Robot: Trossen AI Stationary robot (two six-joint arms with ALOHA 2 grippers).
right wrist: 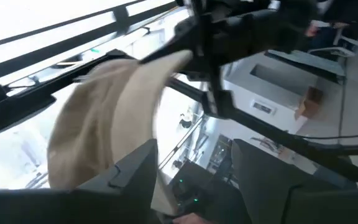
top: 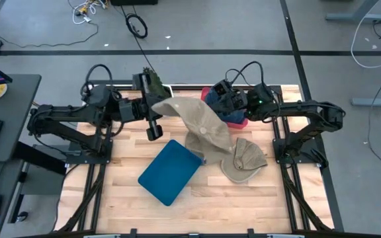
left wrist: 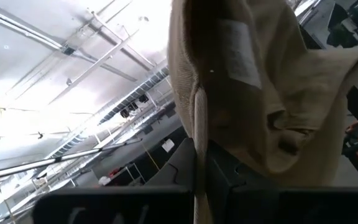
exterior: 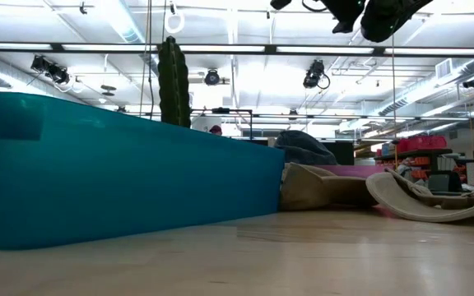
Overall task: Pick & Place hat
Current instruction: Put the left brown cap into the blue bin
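Note:
My left gripper is raised over the far middle of the table, shut on a tan hat. In the left wrist view the hat spreads out past the fingers. Whether its lower end touches the table I cannot tell. My right gripper stands open just beyond the hat's far edge. Its wrist view shows the hat beside one finger and nothing between the fingers. A second tan hat lies on the table to the right by its brim. My left gripper pinches a folded edge of the hat between its two fingers. The fingers slant upward from the table's left side. The rest of the hat spreads and hangs slack toward the table's right.
A teal bin lies on the table near the middle, in front of the held hat. Something red and blue sits at the far right, under my right arm. Bare wood shows along the near edge. Metal frame rails run along both sides.

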